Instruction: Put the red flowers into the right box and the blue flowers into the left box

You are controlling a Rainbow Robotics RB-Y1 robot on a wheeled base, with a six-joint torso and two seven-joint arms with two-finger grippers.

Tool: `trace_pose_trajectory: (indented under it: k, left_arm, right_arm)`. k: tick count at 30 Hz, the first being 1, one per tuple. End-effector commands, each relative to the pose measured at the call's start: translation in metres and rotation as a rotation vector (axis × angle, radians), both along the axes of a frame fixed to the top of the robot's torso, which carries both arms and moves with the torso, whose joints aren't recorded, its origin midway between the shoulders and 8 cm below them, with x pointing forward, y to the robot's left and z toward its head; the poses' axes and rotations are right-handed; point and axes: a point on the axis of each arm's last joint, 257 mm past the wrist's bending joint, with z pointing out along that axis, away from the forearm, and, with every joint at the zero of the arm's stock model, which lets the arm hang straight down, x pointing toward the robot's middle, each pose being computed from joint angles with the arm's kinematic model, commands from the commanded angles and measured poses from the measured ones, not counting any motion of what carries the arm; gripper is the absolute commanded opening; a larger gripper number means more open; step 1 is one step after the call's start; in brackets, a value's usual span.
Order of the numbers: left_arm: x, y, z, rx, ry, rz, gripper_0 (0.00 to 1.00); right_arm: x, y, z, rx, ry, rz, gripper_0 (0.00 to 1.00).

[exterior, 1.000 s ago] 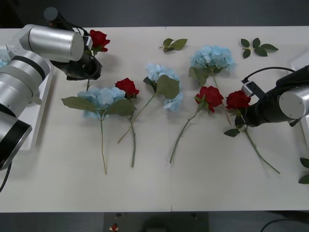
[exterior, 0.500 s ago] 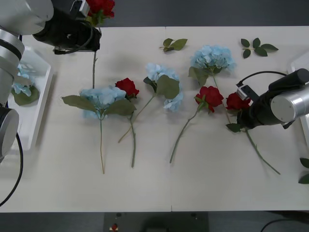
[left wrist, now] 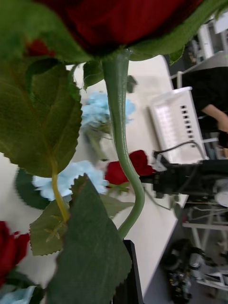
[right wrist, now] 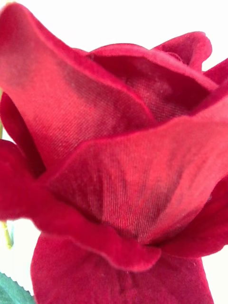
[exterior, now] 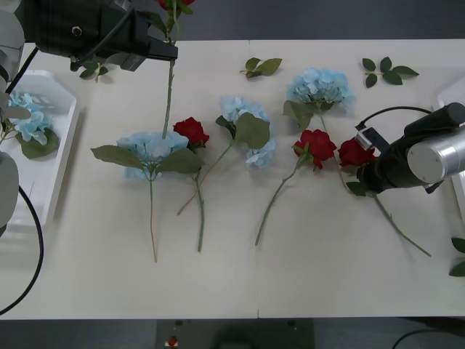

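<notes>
Left pincer: front view, upper left of the frame [exterior: 156,45], raised above the tabletop [exterior: 305,276] and gripping a red rose by its stem [exterior: 168,94]; the stem hangs down to the blue cluster [exterior: 149,147] below it, and the rose head is cut off by the top edge.
Right pincer: front view, right of the frame [exterior: 365,173], low on the tabletop at the rightmost rose [exterior: 356,151]; whether its fingers are open or closed I cannot tell.
Left box: left edge of the frame [exterior: 64,145], with one blue flower [exterior: 25,125] lying in it.
Right box: only a rim at the right edge [exterior: 452,91]; what lies in it cannot be seen.
Still on the tabletop: three blue clusters, at left, centre [exterior: 243,123] and upper right [exterior: 320,86]; red roses at centre left [exterior: 191,131] and centre right [exterior: 314,145], plus the rightmost one.
Loose leaves: sprigs along the top [exterior: 261,67] and upper right [exterior: 387,71].
Right wrist view: red petals [right wrist: 118,156] pressed close to the camera.
Left wrist view: held stem [left wrist: 122,142] running down the middle with its leaves [left wrist: 42,118]; right arm [left wrist: 190,178] far off beside a rose, the white box [left wrist: 178,128] beyond it.
Progress: early, by my judgement; one blue flower is boxed, one rose is lifted at the wrong side and must cross to the right, and most flowers remain.
Writing: none readable.
</notes>
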Motion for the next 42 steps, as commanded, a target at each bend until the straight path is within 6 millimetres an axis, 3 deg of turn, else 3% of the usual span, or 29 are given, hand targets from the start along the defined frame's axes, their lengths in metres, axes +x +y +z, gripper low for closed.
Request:
trace_pose_trajectory:
  k: [1,7,10,15,19,22,25,30,36,42]
  left_arm:
    - [-0.018,-0.010,0.052,-0.058,-0.101,-0.106,0.00]
    - [-0.053,-0.032,0.070,-0.160,-0.089,-0.252,0.00]
    - [-0.069,-0.041,0.074,-0.202,-0.087,-0.317,0.00]
    - [-0.084,-0.051,0.071,-0.241,-0.151,-0.398,0.00]
    - [-0.096,-0.058,0.068,-0.247,-0.196,-0.449,0.00]
    - [-0.104,-0.060,0.066,-0.239,-0.220,-0.468,0.00]
    - [-0.117,-0.062,0.061,-0.231,-0.249,-0.492,0.00]
    - [-0.133,-0.064,0.052,-0.240,-0.264,-0.516,0.00]
    - [-0.149,-0.069,0.049,-0.254,-0.269,-0.554,0.00]
    - [-0.163,-0.084,0.050,-0.283,-0.282,-0.590,0.00]
  right_arm:
    - [0.024,0.008,0.042,0.030,-0.059,0.025,0.00]
    - [0.034,-0.010,0.109,0.086,-0.042,-0.025,0.00]
    - [0.033,-0.030,0.145,0.081,-0.032,-0.054,0.00]
    - [0.036,-0.083,0.206,-0.026,-0.079,-0.092,0.00]
    - [0.037,-0.130,0.235,-0.138,-0.131,-0.128,0.00]
    - [0.038,-0.156,0.245,-0.214,-0.158,-0.147,0.00]
    - [0.042,-0.196,0.251,-0.314,-0.188,-0.199,0.00]
    - [0.048,-0.247,0.249,-0.398,-0.223,-0.284,0.00]
    - [0.052,-0.287,0.240,-0.469,-0.254,-0.341,0.00]
    - [0.052,-0.311,0.221,-0.547,-0.284,-0.339,0.00]
